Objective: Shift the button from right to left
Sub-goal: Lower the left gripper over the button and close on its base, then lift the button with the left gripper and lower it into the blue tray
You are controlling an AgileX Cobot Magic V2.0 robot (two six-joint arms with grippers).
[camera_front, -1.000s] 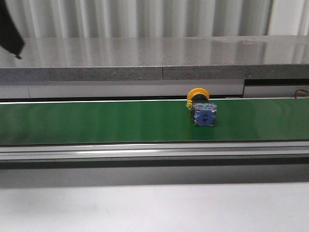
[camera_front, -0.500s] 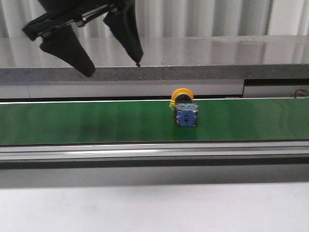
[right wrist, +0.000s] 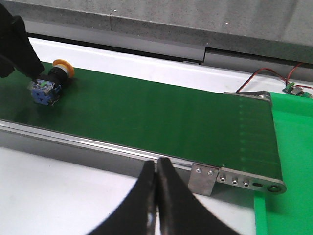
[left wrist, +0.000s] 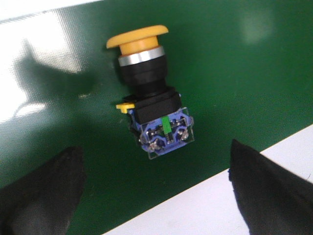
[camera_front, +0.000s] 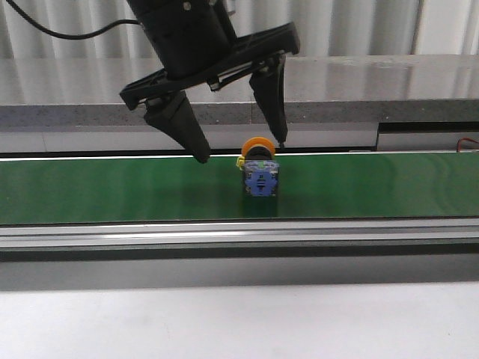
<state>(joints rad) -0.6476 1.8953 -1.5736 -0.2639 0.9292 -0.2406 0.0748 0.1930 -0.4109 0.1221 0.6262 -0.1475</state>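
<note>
Button (camera_front: 259,170) on the green conveyor belt (camera_front: 112,187), framed by the spread black fingers of the left gripper (camera_front: 241,149) poised over it in the front view. The jaws stand wide apart: one fingertip (camera_front: 200,155) hangs just off the button at about 10 o'clock, the other (camera_front: 281,139) just beside its orange-yellow cap at about 2 o'clock, and neither touches it. The left wrist view looks straight down on the same scene, the button (left wrist: 149,112) lying on its side between the two dark fingers (left wrist: 44,191), cap pointing to 12 o'clock in that picture and its blue, clear-cased body toward 6 o'clock, with open belt on either side. In the front view the cap faces away from the camera, toward the grey stone ledge (camera_front: 359,97) behind the belt, and the blue body faces the camera; the part sits near the belt's middle, slightly nearer its far edge. The right gripper (right wrist: 155,196), seen in the right wrist view, has its two fingers pressed together with nothing between them, hanging over the white table (right wrist: 58,196) near the belt's roller end (right wrist: 244,182). From there the button (right wrist: 49,84) appears far off at about 10 o'clock, with a bright green tray (right wrist: 293,161) at 3 o'clock.
</note>
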